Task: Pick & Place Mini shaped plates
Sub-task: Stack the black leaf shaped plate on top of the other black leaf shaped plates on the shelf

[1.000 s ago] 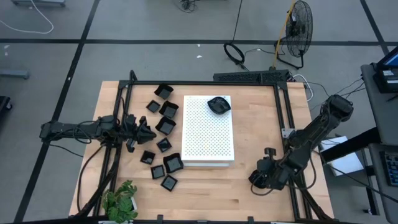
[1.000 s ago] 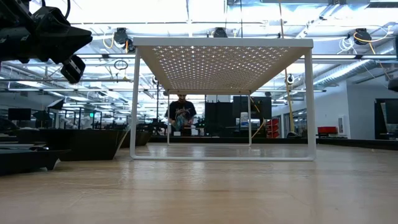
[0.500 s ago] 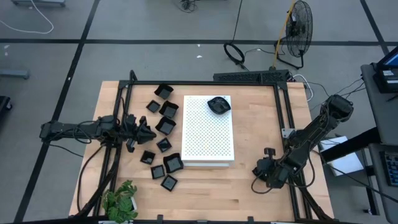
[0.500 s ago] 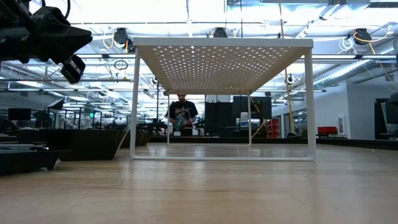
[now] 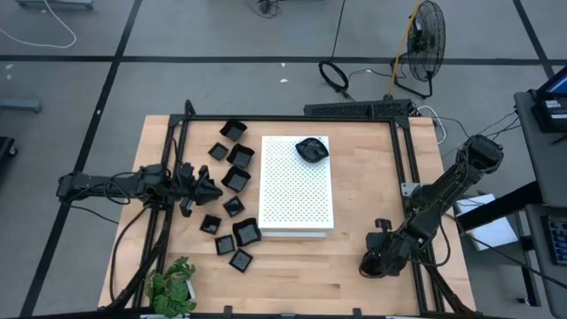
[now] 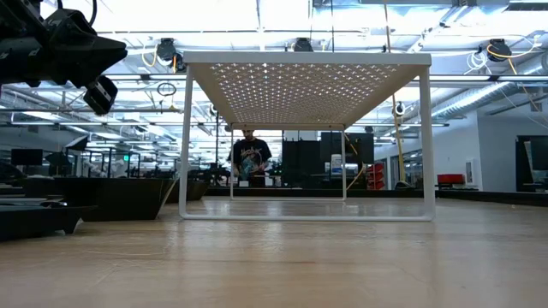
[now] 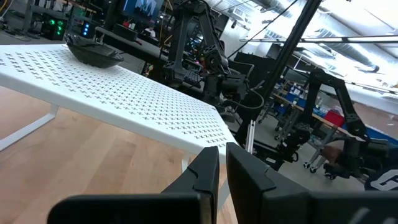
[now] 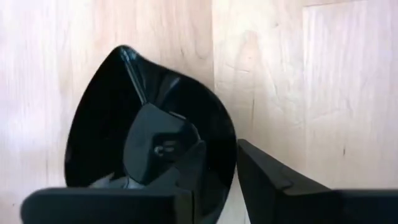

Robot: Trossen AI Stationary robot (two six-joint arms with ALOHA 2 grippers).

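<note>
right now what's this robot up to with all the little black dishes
The right gripper is down at the table's near right corner, its fingers straddling the rim of a rounded black dish on the wood. One dish already sits on the white perforated board. The left gripper hovers, shut and empty, over the cluster of square dishes left of the board.

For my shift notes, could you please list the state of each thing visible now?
Left gripper: shut, empty, raised beside the dishes.
Right gripper: jaws straddling the rim of a rounded dish lying on the table.
White board: standing, one dish on top.
Square dishes: upright on the table.
</note>
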